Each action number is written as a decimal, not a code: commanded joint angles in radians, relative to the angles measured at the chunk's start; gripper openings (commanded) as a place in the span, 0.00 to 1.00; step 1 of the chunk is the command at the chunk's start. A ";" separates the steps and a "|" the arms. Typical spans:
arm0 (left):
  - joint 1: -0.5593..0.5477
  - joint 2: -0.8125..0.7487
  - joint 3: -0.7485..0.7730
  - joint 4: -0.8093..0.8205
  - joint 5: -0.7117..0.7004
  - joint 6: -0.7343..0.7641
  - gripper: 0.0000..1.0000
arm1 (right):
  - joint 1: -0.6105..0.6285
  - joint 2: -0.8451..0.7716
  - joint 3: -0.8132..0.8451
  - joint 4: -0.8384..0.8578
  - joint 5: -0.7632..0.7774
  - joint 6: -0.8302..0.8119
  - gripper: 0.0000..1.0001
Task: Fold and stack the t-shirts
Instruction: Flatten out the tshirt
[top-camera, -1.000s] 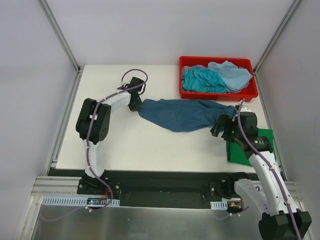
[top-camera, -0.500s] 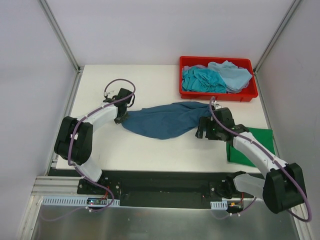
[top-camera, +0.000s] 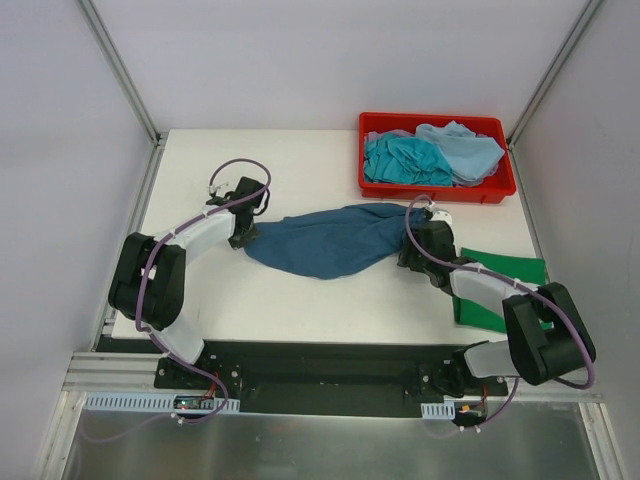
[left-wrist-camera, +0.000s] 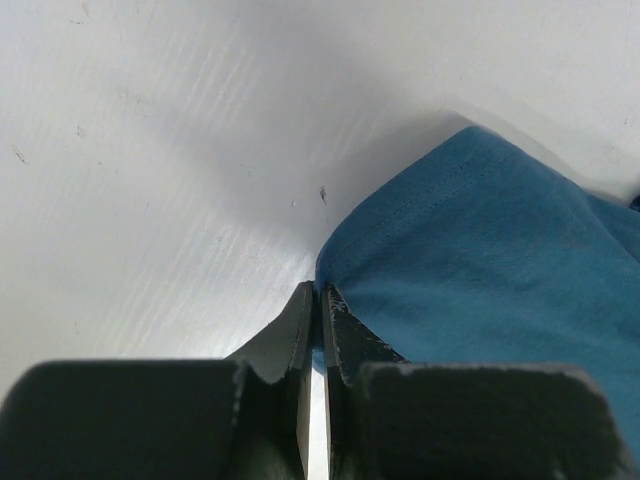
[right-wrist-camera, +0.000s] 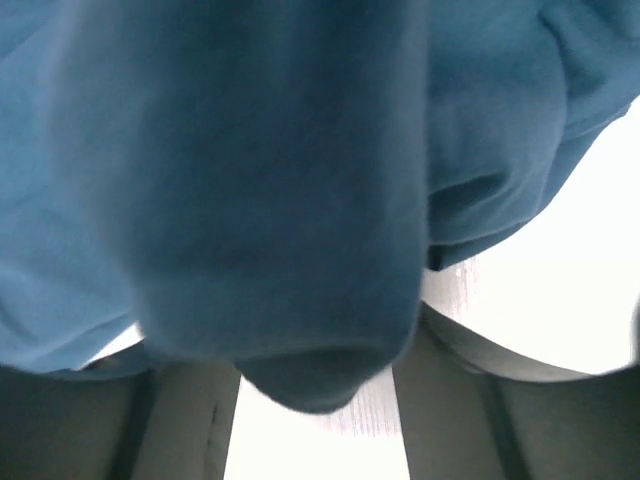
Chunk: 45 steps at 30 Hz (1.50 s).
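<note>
A dark teal-blue t-shirt (top-camera: 325, 240) lies bunched and stretched across the middle of the table. My left gripper (top-camera: 243, 238) is shut on its left edge; in the left wrist view the jaws (left-wrist-camera: 320, 292) pinch the hem of the shirt (left-wrist-camera: 480, 270). My right gripper (top-camera: 413, 250) is at the shirt's right end. In the right wrist view its fingers (right-wrist-camera: 185, 420) stand wide apart, with a lump of the shirt (right-wrist-camera: 300, 250) hanging between them and hiding the tips. A folded bright green t-shirt (top-camera: 505, 285) lies at the right edge.
A red bin (top-camera: 437, 193) at the back right holds a turquoise t-shirt (top-camera: 400, 160) and a pale blue one (top-camera: 465, 150). Bare white table shows to the left and in front of the blue shirt. Enclosure walls stand close on both sides.
The left arm carried the blue shirt left and nearer, and it went from stretched to slack. In the last half second the right arm dropped low; the left arm stayed still.
</note>
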 joint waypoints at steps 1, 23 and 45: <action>0.009 -0.018 -0.001 -0.029 0.012 0.001 0.00 | 0.004 0.054 -0.005 0.133 0.124 0.095 0.53; 0.010 -0.262 0.005 -0.082 -0.018 -0.011 0.00 | 0.018 -0.525 0.039 -0.443 0.127 -0.019 0.01; 0.073 -0.411 -0.009 -0.092 -0.190 -0.003 0.00 | -0.126 -0.365 0.273 -0.802 -0.014 -0.134 0.06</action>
